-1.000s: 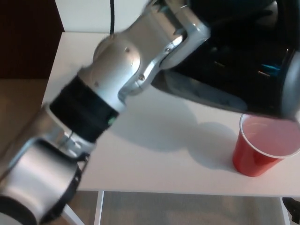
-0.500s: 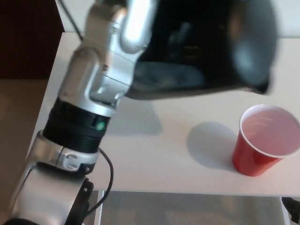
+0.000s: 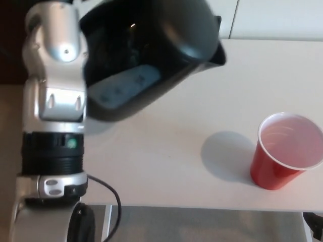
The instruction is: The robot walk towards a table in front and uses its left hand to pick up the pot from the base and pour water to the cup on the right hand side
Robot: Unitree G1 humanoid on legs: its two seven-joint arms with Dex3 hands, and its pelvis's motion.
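Head view: the pot (image 3: 151, 55) is up off the surface (image 3: 166, 161), carried at the end of the left arm (image 3: 53, 126), with its spout pointing right toward the cup (image 3: 285, 151). The left hand itself is hidden behind the pot, so I cannot tell how its fingers sit. The red cup stands near the right front edge, well apart from the pot, and whether it holds any water I can't make out. The pick-up looks done; whether the pour is finished or yet to come, I can't judge, since the spout is nowhere near the rim. The base is out of shot, and the right hand just shows in the bottom right corner. No brand or writing is readable on pot or cup.
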